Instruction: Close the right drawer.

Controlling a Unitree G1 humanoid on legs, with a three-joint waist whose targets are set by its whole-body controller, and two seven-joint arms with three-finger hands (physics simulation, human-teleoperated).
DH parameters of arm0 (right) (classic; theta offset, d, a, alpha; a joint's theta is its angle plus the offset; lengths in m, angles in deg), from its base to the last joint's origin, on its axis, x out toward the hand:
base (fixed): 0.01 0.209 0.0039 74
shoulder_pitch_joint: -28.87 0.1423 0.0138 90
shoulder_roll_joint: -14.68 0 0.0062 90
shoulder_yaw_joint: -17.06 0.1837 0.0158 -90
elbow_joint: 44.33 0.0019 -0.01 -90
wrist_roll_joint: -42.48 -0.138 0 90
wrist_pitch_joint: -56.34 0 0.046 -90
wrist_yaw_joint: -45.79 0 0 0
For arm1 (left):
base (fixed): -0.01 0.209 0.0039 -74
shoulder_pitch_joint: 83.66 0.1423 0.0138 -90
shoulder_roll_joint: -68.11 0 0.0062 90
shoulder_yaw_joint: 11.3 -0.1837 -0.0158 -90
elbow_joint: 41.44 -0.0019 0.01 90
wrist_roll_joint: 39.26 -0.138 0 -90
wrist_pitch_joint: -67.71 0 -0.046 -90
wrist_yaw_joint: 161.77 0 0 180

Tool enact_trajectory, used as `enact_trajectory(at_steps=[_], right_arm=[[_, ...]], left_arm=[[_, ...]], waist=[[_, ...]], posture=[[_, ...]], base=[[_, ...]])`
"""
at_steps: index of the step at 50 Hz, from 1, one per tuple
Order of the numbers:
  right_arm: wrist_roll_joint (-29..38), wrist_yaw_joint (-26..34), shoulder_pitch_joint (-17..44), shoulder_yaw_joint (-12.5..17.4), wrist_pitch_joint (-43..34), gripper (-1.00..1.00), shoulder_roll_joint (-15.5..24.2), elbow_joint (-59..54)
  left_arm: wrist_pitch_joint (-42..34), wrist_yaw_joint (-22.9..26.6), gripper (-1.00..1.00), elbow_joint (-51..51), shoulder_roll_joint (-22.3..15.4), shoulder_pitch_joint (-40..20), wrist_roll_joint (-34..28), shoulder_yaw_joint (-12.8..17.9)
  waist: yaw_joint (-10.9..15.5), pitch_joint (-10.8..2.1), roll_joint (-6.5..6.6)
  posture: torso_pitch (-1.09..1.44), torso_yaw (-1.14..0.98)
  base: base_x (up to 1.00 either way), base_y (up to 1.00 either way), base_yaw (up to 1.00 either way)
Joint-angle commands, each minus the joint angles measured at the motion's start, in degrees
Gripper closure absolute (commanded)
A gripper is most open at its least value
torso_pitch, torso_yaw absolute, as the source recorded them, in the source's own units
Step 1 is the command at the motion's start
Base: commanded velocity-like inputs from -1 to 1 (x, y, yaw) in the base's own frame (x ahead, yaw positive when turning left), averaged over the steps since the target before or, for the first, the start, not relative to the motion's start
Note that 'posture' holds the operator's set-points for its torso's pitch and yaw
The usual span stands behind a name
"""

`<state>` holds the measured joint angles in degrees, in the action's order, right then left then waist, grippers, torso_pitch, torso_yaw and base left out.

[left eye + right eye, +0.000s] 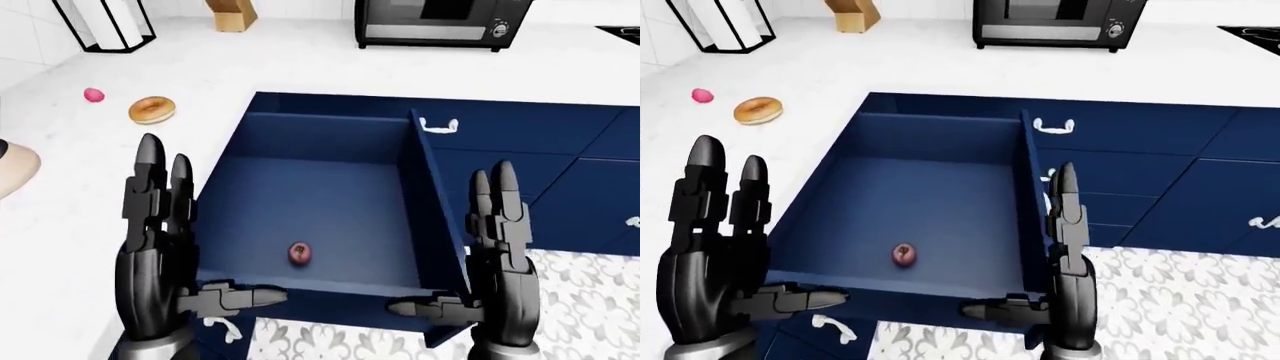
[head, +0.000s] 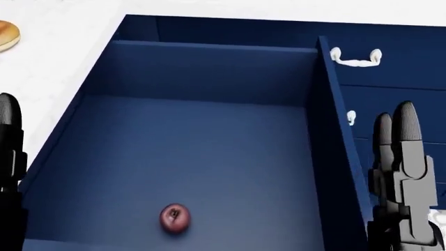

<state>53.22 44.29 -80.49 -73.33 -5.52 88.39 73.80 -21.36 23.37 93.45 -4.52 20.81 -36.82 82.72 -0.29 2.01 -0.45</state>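
Observation:
The blue drawer (image 1: 425, 202) stands pulled far out from the white counter. A small red apple (image 1: 301, 253) lies on its floor near the front panel (image 1: 330, 289). My left hand (image 1: 190, 247) is open and upright at the drawer's left front corner, its thumb pointing inward along the front panel. At the right front corner my right hand (image 1: 450, 240) is open too, fingers up, thumb pointing inward. Neither hand holds anything. The head view looks straight down into the drawer, with the apple (image 2: 174, 218) low in the picture.
A bagel (image 1: 152, 110) and a small pink thing (image 1: 93, 95) lie on the white counter (image 1: 90, 195) at the left. A microwave (image 1: 440, 22) and a knife block (image 1: 232, 15) stand at the top. Shut blue drawers with white handles (image 1: 438, 126) are on the right, above patterned floor (image 1: 590, 300).

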Motion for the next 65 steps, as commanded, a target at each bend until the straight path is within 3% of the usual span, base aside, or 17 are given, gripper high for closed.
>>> enact_trajectory(at_steps=[1, 5, 6, 7, 9, 10, 18, 26, 32, 39, 46, 53, 56, 59, 62, 65], right_arm=[[0.15, -0.66, 0.15, 0.59, 1.7, -1.0, -0.23, 3.04], [0.52, -1.16, -0.98, 2.09, 1.87, -1.0, -0.82, 4.35], [-7.73, 6.14, 8.2, 11.35, -24.05, -1.0, 1.77, 22.89], [-8.54, 7.23, 10.81, 13.56, -29.68, -1.0, 2.17, 25.81], [-8.52, 8.88, 11.29, 15.19, -30.25, -1.0, 1.45, 26.22], [-9.39, 9.67, 12.36, 18.2, -32.56, -1.0, 2.25, 27.54], [-14.12, 12.61, 15.52, 30.88, -36.92, -1.0, 5.38, 28.08], [-22.55, 14.13, 16.76, 48.1, -39.86, -1.0, 12.23, 24.33], [-25.68, 15.14, 16.32, 55.53, -37.21, -1.0, 15.47, 16.93], [-26.3, 16.34, 16.35, 59.76, -31.97, -1.0, 19.9, 3.91], [-24.59, 15.57, 17.46, 58.58, -23.59, -1.0, 25.28, -15.65], [-26.12, 13.28, 20.87, 51.79, -2.93, -1.0, 34.16, -55.79], [-28.36, 12.27, 23.13, 45.85, 4.94, -1.0, 37.33, -70.03], [-30.28, 11.92, 28.88, 37.46, 12.81, -1.0, 39.47, -85.35], [-29.26, 9.0, 35.25, 28.73, 17.47, -1.0, 38.47, -95.1], [-29.81, 9.03, 39.04, 24.03, 18.69, -1.0, 36.56, -99.24]], left_arm=[[1.58, -0.08, -1.0, 2.35, -0.11, -0.46, 0.19, 0.1], [1.81, -0.12, -1.0, 2.14, -0.1, -0.42, 0.06, -0.01], [1.91, -0.11, -1.0, 1.99, -0.12, -0.45, 0.06, 0.01], [2.02, -0.09, -1.0, 1.86, -0.13, -0.43, 0.08, 0.03], [1.9, -0.09, -1.0, 2.05, -0.14, -0.39, 0.11, 0.04], [1.52, -0.13, -1.0, 2.34, -0.16, -0.5, 0.21, 0.16], [1.37, -0.06, -1.0, 2.47, -0.11, -0.52, 0.18, 0.16], [0.47, -0.2, -1.0, 3.46, -0.12, -0.41, -0.05, -0.22], [0.41, -0.2, -1.0, 3.42, -0.15, -0.47, -0.02, -0.18], [0.74, -0.16, -1.0, 3.2, -0.14, -0.35, -0.11, -0.29], [0.89, -0.13, -1.0, 2.93, -0.17, -0.44, -0.06, -0.18], [1.52, 0.01, -1.0, 2.12, -0.16, -0.62, 0.16, 0.18], [1.55, -0.03, -1.0, 1.93, -0.14, -0.66, -0.01, 0.0], [1.39, -0.1, -1.0, 2.01, -0.18, -0.72, -0.04, -0.01], [1.66, -0.09, -1.0, 1.67, -0.19, -0.73, -0.07, -0.03], [1.58, -0.15, -1.0, 1.77, -0.2, -0.69, -0.19, -0.15]], waist=[[0.03, -0.58, -0.02], [0.01, -0.38, 0.0], [0.0, -0.36, 0.0], [0.25, -0.67, -0.13], [0.22, -0.88, -0.34], [0.39, -0.55, -0.29], [0.44, -0.72, -1.04], [0.69, -0.22, -1.17], [0.59, -0.09, -1.61], [0.54, -0.07, -1.95], [0.52, -0.2, -2.24], [0.31, -0.65, -2.4], [0.43, -0.93, -2.55], [0.3, -1.1, -2.41], [0.07, -1.44, -2.19], [-0.01, -1.75, -2.01]], posture=[[0.0, 0.0], [0.0, 0.0], [0.0, 0.0], [0.0, 0.0], [0.0, 0.0], [0.0, 0.0], [0.0, 0.0], [0.0, 0.0], [0.0, 0.0], [0.0, 0.0], [0.0, 0.0], [0.0, 0.0], [0.0, 0.0], [0.0, 0.0], [0.0, 0.0], [0.0, 0.0]], base=[[0.0, 0.0, 0.0], [0.0, 0.0, 0.0], [0.0, 0.0, 0.0], [0.0, 0.0, 0.0], [0.0, 0.0, 0.0], [0.0, 0.0, 0.0], [0.0, 0.0, 0.0], [0.0, 0.0, 0.0], [0.0, 0.0, 0.0], [0.0, 0.0, 0.0], [0.0, 0.0, 0.0], [0.0, 0.0, 0.0], [0.0, 0.0, 0.0], [0.0, 0.0, 0.0], [0.0, 0.0, 0.0], [0.0, 0.0, 0.0]])
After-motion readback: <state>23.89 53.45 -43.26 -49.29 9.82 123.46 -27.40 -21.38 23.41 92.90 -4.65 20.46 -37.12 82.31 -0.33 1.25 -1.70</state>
